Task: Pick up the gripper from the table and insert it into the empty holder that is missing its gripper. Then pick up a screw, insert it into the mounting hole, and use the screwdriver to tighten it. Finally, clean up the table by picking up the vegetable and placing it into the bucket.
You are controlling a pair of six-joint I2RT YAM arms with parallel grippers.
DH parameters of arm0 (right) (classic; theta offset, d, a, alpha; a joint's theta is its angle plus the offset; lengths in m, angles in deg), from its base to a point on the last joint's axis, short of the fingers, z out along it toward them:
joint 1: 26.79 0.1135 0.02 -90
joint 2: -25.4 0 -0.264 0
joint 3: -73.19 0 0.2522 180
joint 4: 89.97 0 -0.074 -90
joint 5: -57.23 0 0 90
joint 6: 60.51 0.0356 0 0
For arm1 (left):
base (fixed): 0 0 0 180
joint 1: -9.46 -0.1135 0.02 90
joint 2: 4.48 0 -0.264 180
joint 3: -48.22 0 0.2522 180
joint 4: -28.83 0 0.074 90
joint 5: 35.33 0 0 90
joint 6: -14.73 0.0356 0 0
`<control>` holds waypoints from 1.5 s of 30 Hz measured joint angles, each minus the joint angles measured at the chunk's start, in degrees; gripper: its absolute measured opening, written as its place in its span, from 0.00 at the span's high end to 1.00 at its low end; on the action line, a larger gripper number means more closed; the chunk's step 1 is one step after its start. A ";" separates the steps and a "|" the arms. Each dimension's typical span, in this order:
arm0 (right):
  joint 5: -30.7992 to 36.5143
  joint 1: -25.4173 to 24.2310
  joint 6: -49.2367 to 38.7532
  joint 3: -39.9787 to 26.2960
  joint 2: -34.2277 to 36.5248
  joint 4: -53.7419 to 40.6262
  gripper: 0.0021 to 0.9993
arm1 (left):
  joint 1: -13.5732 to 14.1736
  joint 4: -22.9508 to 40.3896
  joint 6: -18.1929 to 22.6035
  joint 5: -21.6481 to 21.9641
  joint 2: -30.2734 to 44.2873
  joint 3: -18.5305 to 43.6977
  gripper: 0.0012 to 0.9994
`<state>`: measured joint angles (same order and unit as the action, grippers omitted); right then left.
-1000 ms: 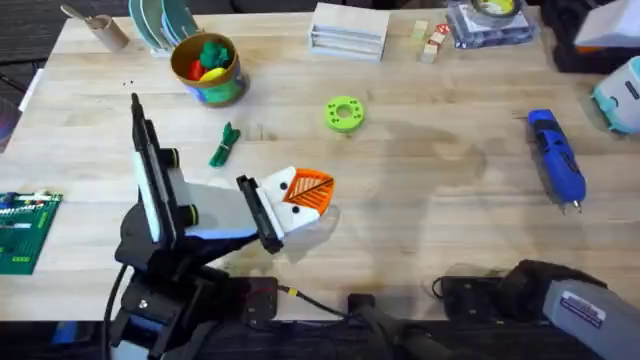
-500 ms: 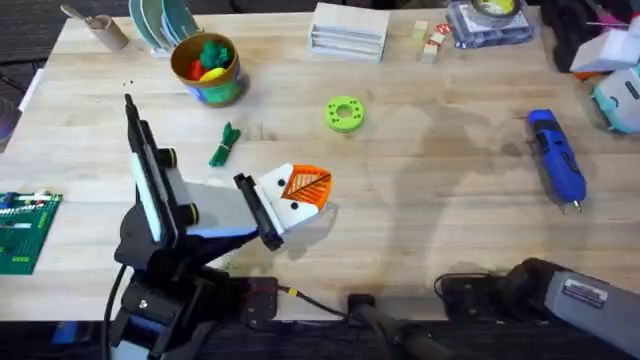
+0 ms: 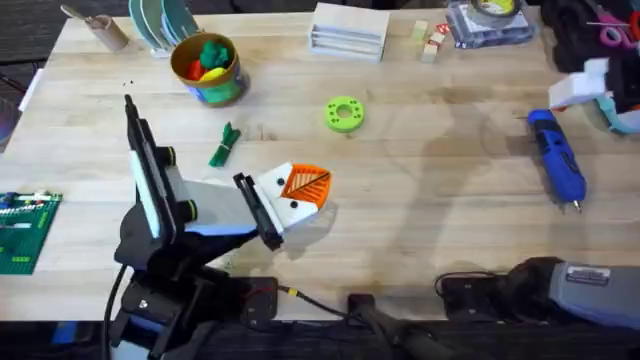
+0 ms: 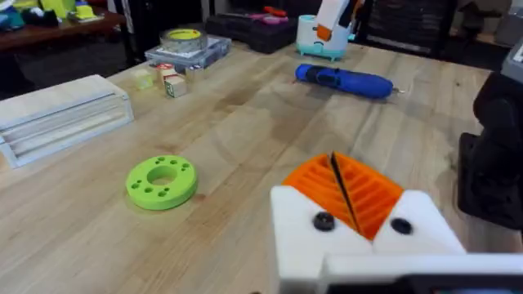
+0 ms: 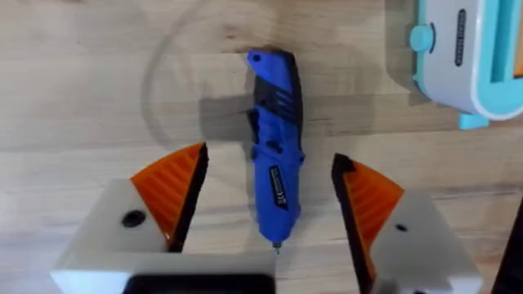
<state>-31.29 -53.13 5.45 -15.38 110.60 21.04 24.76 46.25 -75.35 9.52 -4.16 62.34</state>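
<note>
My left gripper (image 3: 312, 187) rests shut low over the middle of the table, its two orange pads pressed together in their white holder blocks (image 4: 359, 245). A dark dot marks each block; screw or hole, I cannot tell. No loose gripper piece or screw is in view. The blue screwdriver (image 3: 556, 158) lies at the right, bit towards me. My right gripper (image 5: 270, 159) hovers open above the screwdriver (image 5: 276, 106), one orange pad on each side. The green vegetable (image 3: 222, 146) lies left of centre. Behind it stands the bucket (image 3: 207, 68), holding toy food.
A green round disc with holes (image 3: 344, 113) lies mid-table. A white box (image 3: 348, 28), a plate rack (image 3: 160, 22) and a tray with tape (image 3: 492, 18) line the far edge. A teal device (image 5: 470, 49) stands beyond the screwdriver, and a green board (image 3: 22, 230) lies at left.
The right gripper has come in from the far right edge and now sits over the screwdriver's handle end. The left arm has barely moved.
</note>
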 joint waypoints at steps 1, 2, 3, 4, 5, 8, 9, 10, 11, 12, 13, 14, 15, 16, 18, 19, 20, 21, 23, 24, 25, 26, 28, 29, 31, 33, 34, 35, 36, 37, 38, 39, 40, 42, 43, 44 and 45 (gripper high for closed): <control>0.02 -0.33 -1.11 0.02 0.93 0.07 0.04 | 0.01 0.00 0.00 0.00 0.00 0.00 0.98; 0.04 -0.77 -2.46 0.02 1.99 0.22 0.04 | 0.01 0.00 -0.02 0.00 0.00 0.00 0.98; 0.02 -1.18 -3.73 0.02 2.91 0.40 0.04 | 0.01 0.00 -0.02 0.00 0.00 0.00 0.98; 0.04 -1.52 -4.85 0.02 3.66 0.59 0.04 | 0.01 0.00 -0.02 0.00 0.00 0.00 0.98; 0.02 -1.81 -6.02 0.02 4.42 0.79 0.04 | 0.01 0.00 -0.02 0.00 0.00 0.00 0.98; 0.20 -2.34 -9.75 0.02 7.06 1.59 0.04 | -0.01 0.00 -0.02 0.00 0.00 0.00 0.98; 0.22 -2.38 -10.90 0.02 8.09 1.82 0.04 | 0.01 0.00 -0.02 0.00 0.00 0.00 0.98; 0.22 -2.38 -12.00 0.02 9.25 1.94 0.04 | 0.01 0.00 -0.04 0.00 -0.01 0.00 0.98; 0.22 -2.38 -12.79 0.02 10.28 1.95 0.04 | -0.01 0.00 -0.02 0.00 0.00 0.00 0.98; 0.20 -2.38 -13.67 0.02 11.64 1.97 0.04 | -0.01 0.00 -0.04 0.00 0.00 0.00 0.98; 0.18 -2.38 -14.20 0.02 12.75 1.99 0.04 | 0.00 0.00 -0.08 0.00 -0.01 0.00 0.98; 0.11 -2.38 -14.88 0.02 13.93 2.06 0.04 | 0.01 0.00 -0.17 0.00 0.00 0.00 0.98; -0.15 -2.38 -15.58 0.02 15.24 2.15 0.04 | 0.01 0.00 -0.20 0.00 -0.02 0.00 0.98; -0.41 -2.38 -16.15 0.02 16.15 2.31 0.04 | 0.00 0.00 -0.20 0.00 0.00 0.00 0.98; -0.94 -2.38 -17.02 0.03 17.74 3.22 0.04 | -0.01 0.00 -0.22 0.00 0.00 0.00 0.98; -1.14 -2.38 -17.43 0.04 18.29 3.82 0.04 | 0.00 0.00 -0.22 0.00 0.00 0.00 0.98; -1.28 -2.38 -17.78 0.04 18.68 4.33 0.04 | 0.01 0.00 -0.22 0.00 -0.02 0.00 0.98; -1.40 -2.38 -18.04 0.04 18.98 4.88 0.04 | -0.01 0.00 -0.22 0.00 0.00 0.00 0.98; -1.57 -2.45 -18.35 0.04 19.56 5.79 0.04 | -0.01 0.00 -0.22 0.00 0.00 0.00 0.98; -1.57 -2.45 -18.45 0.02 19.86 5.91 0.04 | 0.01 0.00 -0.22 0.00 0.00 0.00 0.98; -1.57 -2.47 -18.47 0.04 20.28 5.91 0.04 | 0.01 0.00 -0.22 0.00 0.00 0.00 0.98; -1.57 -2.49 -18.49 0.04 20.75 5.91 0.04 | 0.01 0.00 -0.22 0.00 0.00 0.00 0.98; -1.57 -2.52 -18.67 0.04 21.94 5.97 0.04 | -0.01 0.00 -0.22 0.00 0.00 0.00 0.98; -1.55 -2.53 -18.83 0.04 22.47 6.00 0.04 | 0.00 0.00 -0.23 0.00 -0.01 0.00 0.98; -1.55 -2.61 -18.94 0.02 22.81 6.49 0.04 | 0.01 0.00 -0.24 -0.02 0.00 0.00 0.98; -1.61 -2.62 -19.10 0.02 22.81 6.56 0.04 | 0.01 0.00 -0.34 0.00 0.00 0.00 0.98; -1.62 -2.62 -19.13 0.02 22.81 6.58 0.04 | 0.00 0.00 -0.37 0.02 -0.02 0.00 0.98; -1.61 -2.63 -19.21 0.02 22.81 6.58 0.05 | 0.00 0.00 -0.38 0.00 0.00 0.00 0.98; -1.60 -2.65 -19.28 0.02 22.81 6.54 0.06 | -0.01 0.00 -0.39 0.00 0.00 0.00 0.98; -1.60 -2.67 -19.30 0.02 22.81 6.52 0.06 | 0.01 0.00 -0.39 0.00 0.00 0.00 0.98; -1.60 -2.68 -19.30 0.02 22.81 6.38 0.07 | 0.01 0.00 -0.39 0.00 0.00 0.00 0.98; -1.62 -2.71 -19.30 0.02 22.81 6.24 0.07 | 0.00 0.00 -0.39 0.00 0.00 0.00 0.98; -1.62 -2.71 -19.32 0.02 22.81 6.08 0.07 | 0.01 0.00 -0.39 0.00 0.00 0.00 0.98; -1.56 -2.71 -19.33 0.02 22.81 5.94 0.09 | 0.01 0.00 -0.39 0.00 0.00 0.00 0.98; -1.51 -2.71 -19.40 0.02 22.81 5.93 0.11 | -0.01 0.00 -0.39 0.00 0.00 0.00 0.98; -1.53 -2.71 -19.52 0.00 22.81 5.94 0.13 | 0.01 0.00 -0.39 0.00 0.00 0.00 0.98; -1.51 -2.71 -19.53 0.00 22.81 5.94 0.16 | 0.01 0.00 -0.39 0.00 0.00 0.00 0.98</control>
<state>-32.80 -55.84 -14.08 -15.38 133.41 26.98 24.77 46.25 -75.74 9.52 -4.16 62.34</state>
